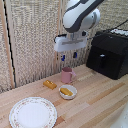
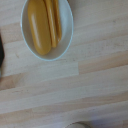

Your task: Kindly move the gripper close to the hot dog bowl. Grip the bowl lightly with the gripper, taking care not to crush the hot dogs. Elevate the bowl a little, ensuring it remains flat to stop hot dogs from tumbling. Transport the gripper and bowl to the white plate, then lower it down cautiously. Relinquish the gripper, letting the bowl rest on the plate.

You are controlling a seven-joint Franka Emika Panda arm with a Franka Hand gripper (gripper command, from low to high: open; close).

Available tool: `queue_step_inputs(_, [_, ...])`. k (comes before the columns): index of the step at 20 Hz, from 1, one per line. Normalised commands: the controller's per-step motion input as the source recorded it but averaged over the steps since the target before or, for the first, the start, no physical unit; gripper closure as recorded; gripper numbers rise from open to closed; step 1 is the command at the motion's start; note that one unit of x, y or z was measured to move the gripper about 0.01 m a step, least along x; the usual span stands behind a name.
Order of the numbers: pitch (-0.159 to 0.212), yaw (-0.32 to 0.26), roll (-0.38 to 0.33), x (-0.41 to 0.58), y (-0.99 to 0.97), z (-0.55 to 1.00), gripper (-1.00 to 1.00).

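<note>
The hot dog bowl (image 1: 68, 92) is a small white bowl on the wooden table, with yellow-orange hot dogs (image 1: 66, 91) inside. In the wrist view the bowl (image 2: 47, 30) shows from above with the hot dogs (image 2: 44, 24) filling it. The white plate (image 1: 33, 112) with a floral rim lies at the exterior view's left front, apart from the bowl. My gripper (image 1: 69, 55) hangs high above the bowl, its short fingers pointing down with nothing between them. The fingers are spread wide apart, so the gripper is open. No fingers show in the wrist view.
A pink mug (image 1: 67, 75) stands just behind the bowl. A loose yellow-orange block (image 1: 49, 84) lies to the exterior view's left of the mug. A black appliance (image 1: 108, 53) stands at the back right. A woven screen is behind the table.
</note>
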Motion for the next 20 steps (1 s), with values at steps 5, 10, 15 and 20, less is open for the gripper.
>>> queue_step_inputs(5, [0.01, 0.0, 0.002, -0.271, -0.22, -0.41, -1.0])
queue_step_inputs(10, [0.0, 0.006, 0.001, -0.253, -0.2, -0.47, -1.0])
queue_step_inputs(15, [0.0, 0.007, 0.003, -0.253, -0.2, -0.48, -1.0])
queue_step_inputs(20, [0.0, 0.011, 0.0, -0.099, -0.09, -0.43, -1.0])
